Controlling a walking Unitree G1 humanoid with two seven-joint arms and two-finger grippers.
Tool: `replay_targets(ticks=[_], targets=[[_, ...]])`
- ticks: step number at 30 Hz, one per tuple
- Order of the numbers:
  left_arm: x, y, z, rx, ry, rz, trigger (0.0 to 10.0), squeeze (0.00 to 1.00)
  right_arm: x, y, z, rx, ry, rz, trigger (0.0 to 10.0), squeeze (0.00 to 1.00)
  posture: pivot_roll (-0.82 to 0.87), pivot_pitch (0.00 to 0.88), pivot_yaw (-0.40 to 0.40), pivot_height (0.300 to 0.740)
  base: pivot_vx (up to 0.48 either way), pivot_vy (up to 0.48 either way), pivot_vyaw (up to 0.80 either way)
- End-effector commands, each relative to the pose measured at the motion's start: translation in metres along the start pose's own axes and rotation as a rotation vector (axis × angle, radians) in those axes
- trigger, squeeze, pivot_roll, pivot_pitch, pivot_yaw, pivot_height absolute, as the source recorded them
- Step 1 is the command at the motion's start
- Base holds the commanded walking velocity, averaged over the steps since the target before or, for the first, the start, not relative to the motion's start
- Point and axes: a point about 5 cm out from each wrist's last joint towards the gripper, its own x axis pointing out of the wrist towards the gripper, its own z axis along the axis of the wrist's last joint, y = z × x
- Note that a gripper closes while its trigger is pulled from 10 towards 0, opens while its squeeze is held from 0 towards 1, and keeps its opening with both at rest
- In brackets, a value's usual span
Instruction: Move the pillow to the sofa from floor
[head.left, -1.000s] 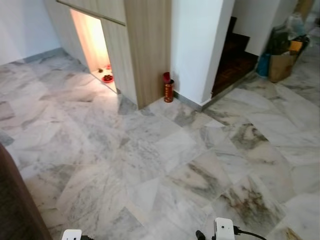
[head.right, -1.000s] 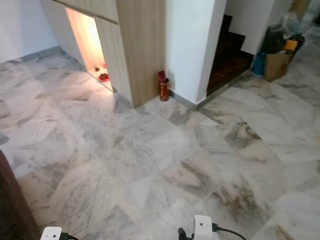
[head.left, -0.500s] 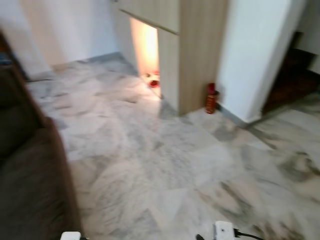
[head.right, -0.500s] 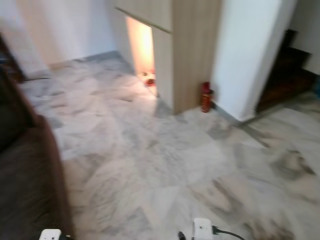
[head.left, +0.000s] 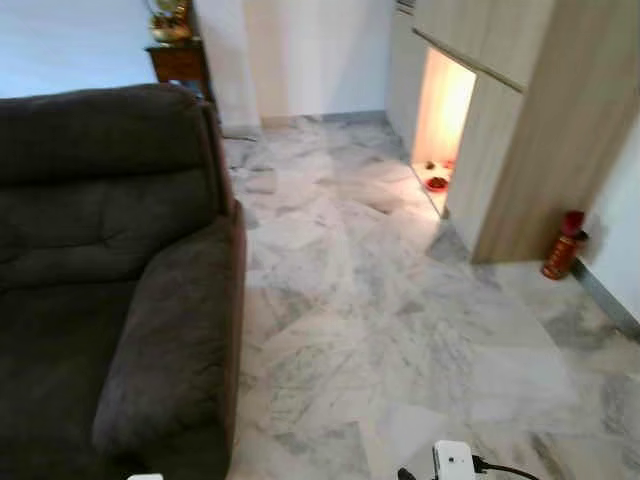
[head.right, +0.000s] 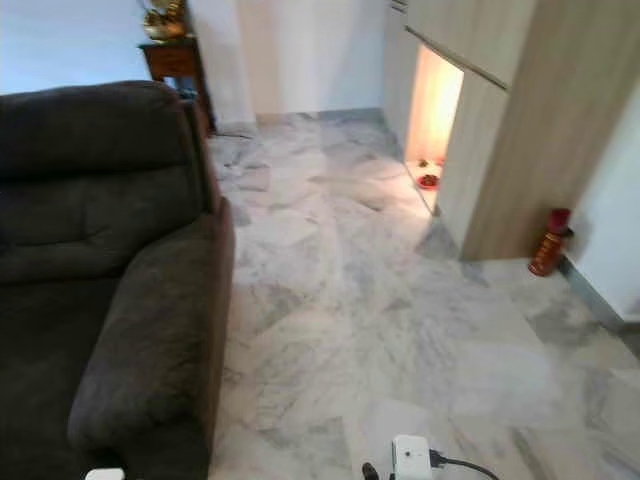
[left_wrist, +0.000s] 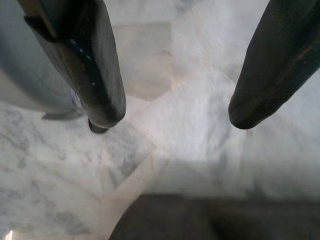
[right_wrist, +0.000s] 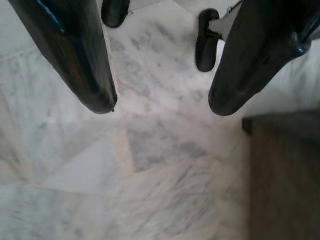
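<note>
Left pincer (left_wrist: 172, 112) hangs wide over bare marble, nothing between its fingers; right pincer (right_wrist: 160, 107) likewise spread wide and empty above the floor (head.left: 400, 330). Both arms idle low, with just their wrist housings peeking in at the bottom edge of the head views. Pillow: can't place it. None lies on the stretch of floor in the head views or under either wrist, so it's presumably somewhere outside the frame and needs finding first. Drop-off target is there: dark brown sofa (head.left: 110, 280) takes the left side of the frame, seat and padded armrest facing the open floor. Rest of scene: wooden cabinet wall (head.left: 520, 150) upper right with a lit niche (head.left: 440, 130) holding small red items, red cylinder (head.left: 562, 245) on the floor at the cabinet's foot at right, small wooden side surface (head.left: 180, 62) at top behind the sofa. Handling, as a guess from the task alone: a pillow should be light, soft, compressible, not fragile, fabric so decent grip. Two long thin fingers will sink in, so pinch a corner or seam edge where fabric bunches, or squeeze deep across a thin edge rather than the fat middle. It'll sag and swing when lifted; keep it clear of the legs while walking.
</note>
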Motion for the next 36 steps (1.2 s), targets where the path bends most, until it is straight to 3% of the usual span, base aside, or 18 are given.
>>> replay_targets(ticks=[1, 14, 17, 24, 36], targets=[[-0.002, 0.008, -0.008, -0.006, 0.037, 0.033, 10.0, 0.0, 0.002, 0.009, 0.001, -0.005, 0.003, 0.024, 10.0, 0.0, 0.05, 0.048, 0.026, 0.74, 0.0, 0.0, 0.8], [-0.002, 0.013, -0.008, -0.003, 0.045, 0.063, 10.0, 0.0, 0.002, 0.017, -0.005, 0.0, 0.016, 0.037, 10.0, 0.0, 0.06, 0.074, 0.042, 0.74, 0.0, 0.0, 0.8], [-0.002, 0.014, -0.007, 0.0, 0.043, 0.063, 10.0, 0.0, 0.002, 0.016, -0.006, 0.049, 0.015, 0.022, 10.0, 0.0, 0.06, 0.077, 0.048, 0.74, 0.0, 0.0, 0.0], [-0.002, 0.013, -0.007, -0.004, 0.056, 0.052, 10.0, 0.0, 0.002, 0.014, -0.007, 0.062, 0.018, 0.005, 10.0, 0.0, 0.06, 0.08, 0.052, 0.74, 0.0, 0.0, 0.0], [0.002, -0.02, -0.002, -0.015, 0.061, 0.018, 10.0, 0.0, 0.001, 0.012, -0.006, 0.069, 0.017, -0.002, 10.0, 0.0, 0.06, 0.085, 0.05, 0.74, 0.0, 0.33, 0.0]])
